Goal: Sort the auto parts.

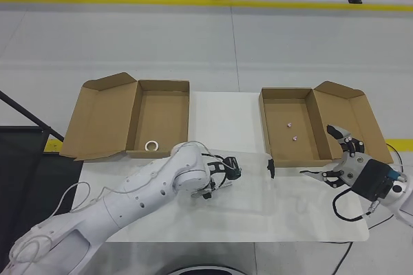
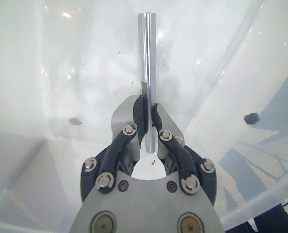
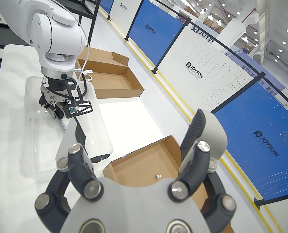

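Observation:
My left gripper [image 2: 147, 109] is shut on a shiny metal rod [image 2: 147, 69], which sticks out past the fingertips above the floor of a clear plastic bin [image 2: 255, 195]. From above, this gripper [image 1: 214, 184] sits low in the bin's left half. My right gripper [image 3: 139, 132] is open with nothing between its fingers. It hangs at the near corner of the right cardboard box [image 1: 286, 148], where it also appears in the top view [image 1: 327, 152]. A small black part [image 1: 270, 167] lies by the bin's right end.
The right box holds two small metal parts [image 1: 288, 124] [image 1: 294, 137]. The left cardboard box [image 1: 158, 89] holds a white ring [image 1: 151, 145]. Both boxes have their lids folded outward. A small dark fleck [image 2: 74, 121] lies on the bin floor.

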Motion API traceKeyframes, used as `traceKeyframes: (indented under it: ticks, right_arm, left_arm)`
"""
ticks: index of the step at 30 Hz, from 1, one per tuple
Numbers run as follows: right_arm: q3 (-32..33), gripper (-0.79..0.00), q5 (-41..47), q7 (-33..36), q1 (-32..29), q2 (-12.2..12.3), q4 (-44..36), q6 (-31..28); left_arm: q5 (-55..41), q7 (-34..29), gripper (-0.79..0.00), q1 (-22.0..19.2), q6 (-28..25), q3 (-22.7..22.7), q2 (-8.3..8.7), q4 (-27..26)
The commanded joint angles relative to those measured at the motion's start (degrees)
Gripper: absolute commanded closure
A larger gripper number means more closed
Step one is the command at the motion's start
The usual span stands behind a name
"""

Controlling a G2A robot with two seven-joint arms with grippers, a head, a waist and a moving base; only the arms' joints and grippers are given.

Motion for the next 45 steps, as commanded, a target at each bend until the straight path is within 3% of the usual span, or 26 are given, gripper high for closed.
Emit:
traceKeyframes:
  ticks: [1, 11, 24, 31, 38, 45]
  right_arm:
    - [0.00, -0.785, 0.00, 0.00, 0.00, 0.00, 0.00, 0.00]
    - [0.00, -0.785, 0.00, 0.00, 0.00, 0.00, 0.00, 0.00]
    - [0.00, -0.785, 0.00, 0.00, 0.00, 0.00, 0.00, 0.00]
    - [0.00, -0.785, 0.00, 0.00, 0.00, 0.00, 0.00, 0.00]
    - [0.00, -0.785, 0.00, 0.00, 0.00, 0.00, 0.00, 0.00]
    - [0.00, -0.785, 0.00, 0.00, 0.00, 0.00, 0.00, 0.00]
  left_arm:
    - [-0.92, 0.89, 0.000, 0.19, -0.17, -1.54, 0.37, -1.34]
    - [-1.09, 3.52, 0.000, 5.89, 0.55, -15.47, 4.98, -12.94]
    - [-1.20, 4.04, 0.000, 6.06, 0.59, -15.51, 4.97, -13.00]
    - [-8.79, 18.92, 0.000, 9.44, -0.25, -23.29, 5.73, -14.99]
    - [-19.28, 32.55, 0.000, 14.40, -6.39, -32.48, 6.80, -16.99]
    - [-25.63, 36.55, 0.000, 17.33, -11.64, -36.33, 7.40, -16.80]
